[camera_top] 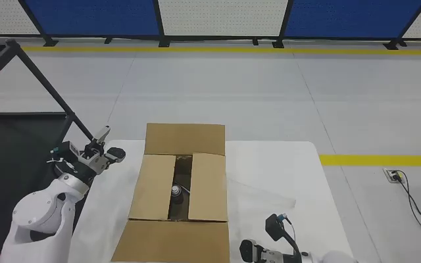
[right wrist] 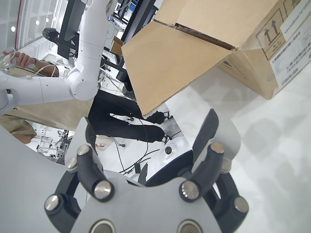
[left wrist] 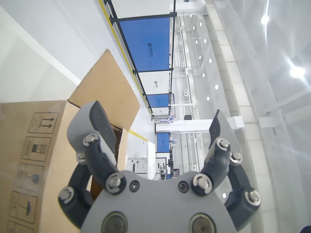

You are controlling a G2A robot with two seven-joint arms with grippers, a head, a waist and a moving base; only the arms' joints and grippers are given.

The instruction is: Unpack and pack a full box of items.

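A brown cardboard box stands in the middle of the white table. Its far and near flaps lie outward, and the two side flaps are folded in with a gap between them. In that gap I see a dark bottle top. My left gripper hangs open beside the box's left side, a little off the table's left edge, with nothing between its fingers. Its wrist view shows the box wall close by. My right gripper is open and empty near the table's front edge, facing the box's near flap.
The white tabletop to the right of the box is bare. A black frame post slants past the left arm. Blue and white partition panels line the far side of the floor.
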